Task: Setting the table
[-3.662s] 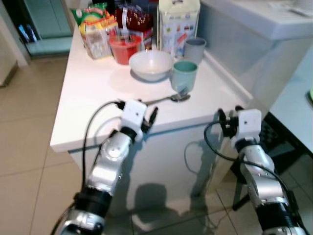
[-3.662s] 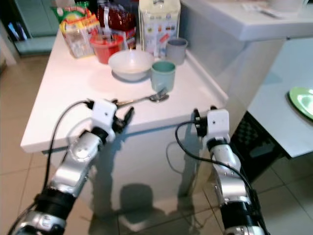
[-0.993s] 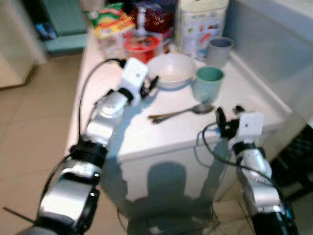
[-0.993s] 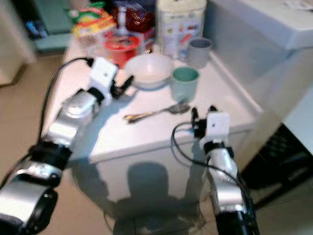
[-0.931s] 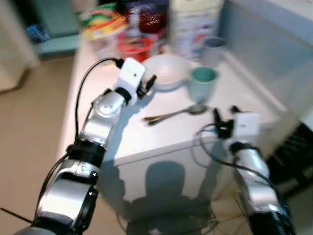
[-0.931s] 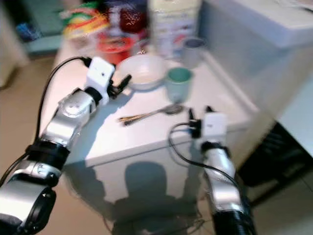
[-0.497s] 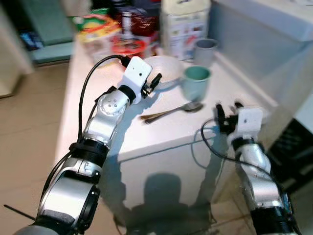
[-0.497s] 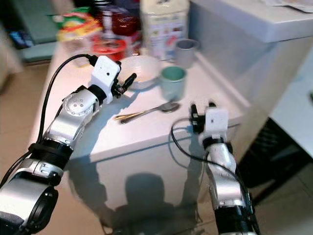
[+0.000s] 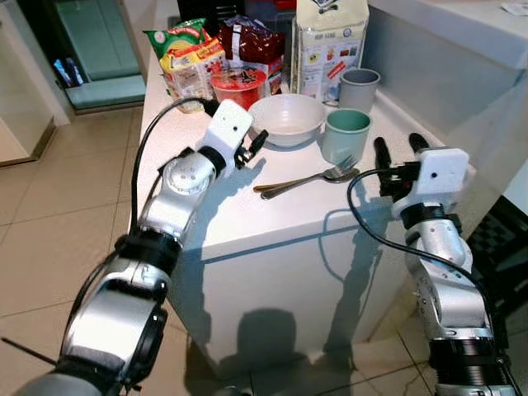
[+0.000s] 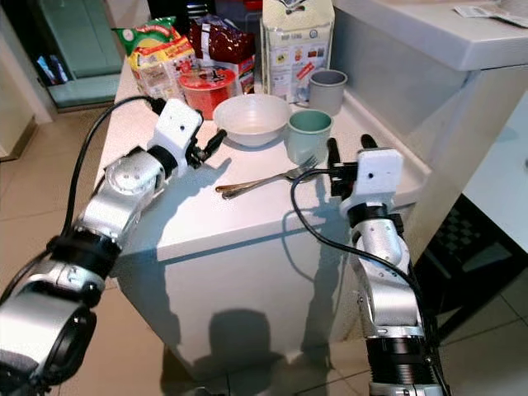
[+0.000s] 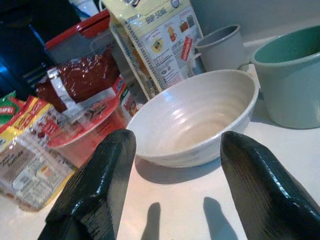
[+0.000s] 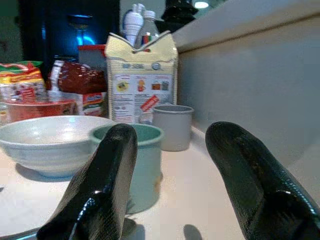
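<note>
On the white counter [image 9: 206, 216], the bowl [image 9: 286, 119] sits toward the far end, with the green cup [image 9: 346, 136] just beside it and a grey cup [image 9: 359, 88] behind that. A fork [image 9: 307, 177] and spoon [image 10: 247, 190] lie together near the front edge, the fork's head just in front of the green cup. The left gripper [image 11: 170, 172] hovers just short of the bowl, fingers spread wide, holding nothing. The right gripper [image 12: 172, 172] is at the right edge, aimed just right of the green cup, fingers wide apart and empty. Snack packets [image 9: 191, 58] crowd the far edge.
</note>
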Available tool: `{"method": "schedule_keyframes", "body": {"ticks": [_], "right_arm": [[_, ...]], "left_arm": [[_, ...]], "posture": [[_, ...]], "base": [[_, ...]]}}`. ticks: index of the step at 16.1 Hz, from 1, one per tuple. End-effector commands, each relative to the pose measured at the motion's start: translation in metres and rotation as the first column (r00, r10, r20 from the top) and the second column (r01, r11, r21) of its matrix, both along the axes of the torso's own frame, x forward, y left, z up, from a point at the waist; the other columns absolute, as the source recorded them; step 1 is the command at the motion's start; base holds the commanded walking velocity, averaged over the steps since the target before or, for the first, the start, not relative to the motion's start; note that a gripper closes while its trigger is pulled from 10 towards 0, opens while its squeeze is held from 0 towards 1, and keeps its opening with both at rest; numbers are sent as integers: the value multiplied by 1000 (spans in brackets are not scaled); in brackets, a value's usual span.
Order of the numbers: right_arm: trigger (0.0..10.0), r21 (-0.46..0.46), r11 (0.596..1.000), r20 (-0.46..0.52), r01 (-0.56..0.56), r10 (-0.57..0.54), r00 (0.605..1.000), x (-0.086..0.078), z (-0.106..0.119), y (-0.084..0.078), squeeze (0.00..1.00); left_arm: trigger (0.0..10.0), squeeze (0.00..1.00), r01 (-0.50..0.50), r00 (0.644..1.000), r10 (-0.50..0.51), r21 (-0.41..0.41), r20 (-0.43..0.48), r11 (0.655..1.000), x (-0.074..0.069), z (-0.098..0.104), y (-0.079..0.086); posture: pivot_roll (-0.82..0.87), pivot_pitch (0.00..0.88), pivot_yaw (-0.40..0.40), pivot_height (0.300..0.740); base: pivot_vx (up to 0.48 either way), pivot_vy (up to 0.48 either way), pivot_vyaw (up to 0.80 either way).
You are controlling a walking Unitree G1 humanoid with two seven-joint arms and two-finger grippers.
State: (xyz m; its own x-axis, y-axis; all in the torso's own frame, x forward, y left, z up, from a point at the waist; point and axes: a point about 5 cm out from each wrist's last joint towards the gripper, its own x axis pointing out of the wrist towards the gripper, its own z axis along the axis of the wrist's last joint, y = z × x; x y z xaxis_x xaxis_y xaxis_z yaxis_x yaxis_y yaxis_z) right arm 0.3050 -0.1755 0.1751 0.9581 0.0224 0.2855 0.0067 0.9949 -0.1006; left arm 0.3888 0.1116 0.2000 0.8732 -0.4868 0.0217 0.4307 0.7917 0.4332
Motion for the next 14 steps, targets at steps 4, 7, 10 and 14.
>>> {"method": "schedule_keyframes", "body": {"ticks": [4, 7, 10, 14], "right_arm": [[10000, 20, 1000, 6, 4, -4, 1000, 1, 9, 2, 0], [10000, 23, 1000, -3, 5, -5, 1000, 1, 9, 2, 0], [10000, 30, 1000, -15, 8, -7, 1000, 1, 9, 2, 0], [10000, 34, 999, -16, 0, 1, 1000, 2, 11, 4, 0]], "left_arm": [[10000, 0, 19, 999, -21, 55, 35, 998, 7, 15, -2], [10000, 0, 38, 999, -40, 63, 35, 997, 7, 14, -6], [10000, 0, 60, 997, -63, 77, 40, 995, 6, 12, -11], [10000, 0, 73, 996, -82, 174, 46, 982, 7, 15, -4]], "posture": [[-43, 0, 103, 740], [-44, 0, 104, 740], [-42, 0, 104, 740], [-32, 0, 102, 740]], "base": [[453, 0, 0], [434, -82, 0], [0, 0, 0], [0, 0, 0]]}}
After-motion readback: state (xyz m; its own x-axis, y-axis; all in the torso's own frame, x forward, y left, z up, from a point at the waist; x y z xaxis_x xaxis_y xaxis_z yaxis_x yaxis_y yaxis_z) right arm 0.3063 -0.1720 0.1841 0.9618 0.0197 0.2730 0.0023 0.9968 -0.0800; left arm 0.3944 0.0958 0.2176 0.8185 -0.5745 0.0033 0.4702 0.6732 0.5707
